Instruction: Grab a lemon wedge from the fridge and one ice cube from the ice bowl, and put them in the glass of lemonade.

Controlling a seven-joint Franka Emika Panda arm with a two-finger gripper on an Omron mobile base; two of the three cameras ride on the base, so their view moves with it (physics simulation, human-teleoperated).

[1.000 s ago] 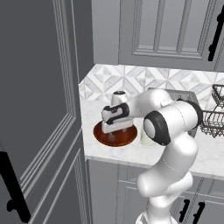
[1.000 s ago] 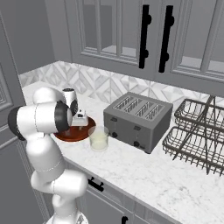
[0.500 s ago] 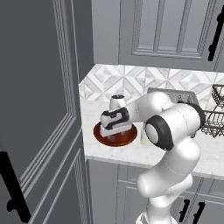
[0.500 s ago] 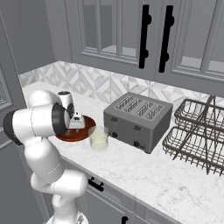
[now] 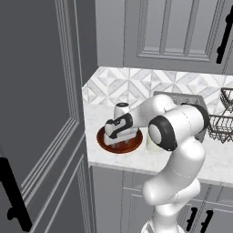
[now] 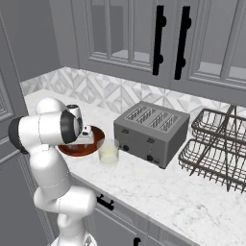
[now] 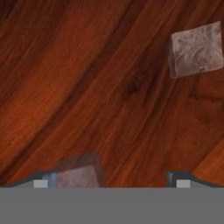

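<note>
Ice cube (image 7: 197, 49), pale grey, translucent, on glossy reddish wood of ice bowl (image 7: 96, 87), fingers (image 7: 43, 183) spread apart.

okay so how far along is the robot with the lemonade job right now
Done: whether the lemon wedge is already in the glass of lemonade cannot be told. In hand: the gripper is down inside the ice bowl, jaws wide apart, with one ice cube by its left fingertip and another ice cube farther off; nothing is gripped yet. Left: close on a cube, lift it and drop it into the glass beside the bowl.
</note>
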